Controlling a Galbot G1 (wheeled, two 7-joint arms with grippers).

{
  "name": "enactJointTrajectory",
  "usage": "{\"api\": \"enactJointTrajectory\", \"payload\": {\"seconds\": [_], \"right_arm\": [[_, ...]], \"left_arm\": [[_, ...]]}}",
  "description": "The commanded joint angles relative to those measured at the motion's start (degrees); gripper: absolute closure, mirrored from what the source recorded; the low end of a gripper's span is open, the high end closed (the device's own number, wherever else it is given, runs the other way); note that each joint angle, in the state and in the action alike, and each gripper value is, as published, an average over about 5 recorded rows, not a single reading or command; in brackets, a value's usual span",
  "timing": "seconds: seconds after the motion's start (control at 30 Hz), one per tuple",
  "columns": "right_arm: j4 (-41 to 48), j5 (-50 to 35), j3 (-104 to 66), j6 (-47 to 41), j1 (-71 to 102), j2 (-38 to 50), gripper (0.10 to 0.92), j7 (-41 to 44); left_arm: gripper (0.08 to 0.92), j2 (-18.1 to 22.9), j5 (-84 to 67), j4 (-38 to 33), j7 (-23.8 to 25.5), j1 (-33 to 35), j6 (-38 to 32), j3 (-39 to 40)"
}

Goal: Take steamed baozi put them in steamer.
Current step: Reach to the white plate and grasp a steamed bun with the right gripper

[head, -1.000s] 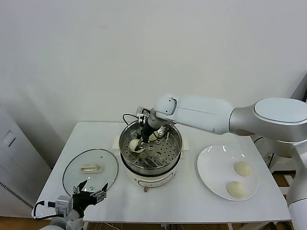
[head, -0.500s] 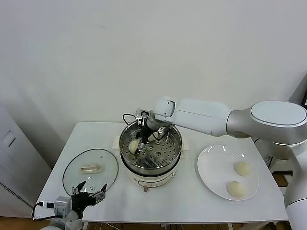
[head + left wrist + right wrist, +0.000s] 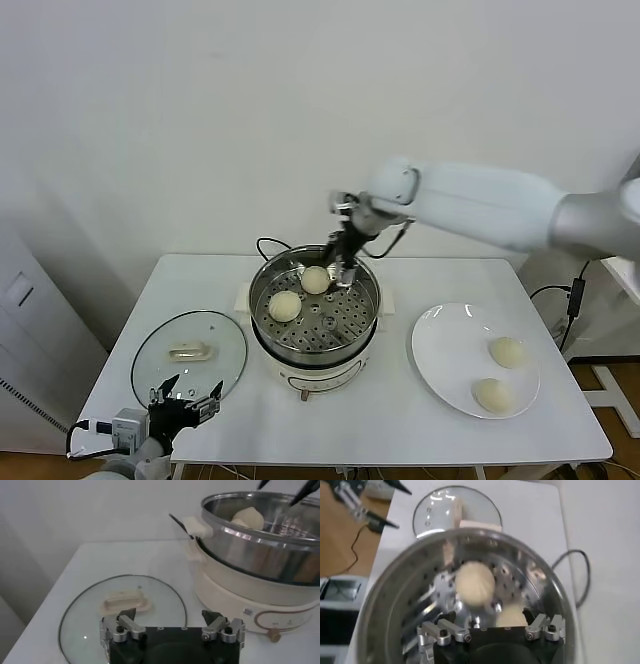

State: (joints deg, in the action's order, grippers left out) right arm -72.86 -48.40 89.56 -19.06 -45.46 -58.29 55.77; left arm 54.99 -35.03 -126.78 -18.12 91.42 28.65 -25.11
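Note:
The steamer (image 3: pixel 330 325), a shiny steel basket on a cream pot base, stands mid-table. Two steamed baozi lie inside it, one on its left side (image 3: pixel 285 305) and one toward the back (image 3: pixel 316 280). My right gripper (image 3: pixel 345 262) hangs open and empty just above the basket's back rim. In the right wrist view, both baozi (image 3: pixel 475 582) (image 3: pixel 510 616) lie below the spread right gripper (image 3: pixel 487 617). Two more baozi (image 3: pixel 506 351) (image 3: pixel 491 394) rest on the white plate (image 3: pixel 445 350). My left gripper (image 3: pixel 185 395) waits open at the table's front left corner.
A round glass lid (image 3: pixel 190 355) lies flat on the table left of the steamer, just beyond the left gripper (image 3: pixel 170 615). A black cord (image 3: pixel 268 243) loops behind the pot. The white wall stands close behind the table.
The right gripper opened, left a baozi on the basket's left side, then rose and drew back toward the rear rim. The left arm stayed put.

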Motion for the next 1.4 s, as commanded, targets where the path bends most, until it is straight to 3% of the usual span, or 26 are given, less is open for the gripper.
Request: {"api": "enactJointTrajectory", "payload": {"seconds": [0.03,0.53,1.4], "right_arm": [[-8.5,8.8,8.9,5.0,-9.2,19.2,0.203,8.8],[-5.0,22.2,-0.9,11.5,7.7,29.0,0.203,11.8],[-1.0,38.1,-15.2,17.8,28.7,30.9,0.203,13.0]], "left_arm": [[0.177,-0.1,0.0,-0.3,0.0,0.1,0.0,-0.3],[0.177,0.1,0.1,-0.7,-0.2,-0.3,0.5,-0.3],[0.177,0.2,-0.1,0.2,-0.1,-0.6,0.6,0.0]]}}
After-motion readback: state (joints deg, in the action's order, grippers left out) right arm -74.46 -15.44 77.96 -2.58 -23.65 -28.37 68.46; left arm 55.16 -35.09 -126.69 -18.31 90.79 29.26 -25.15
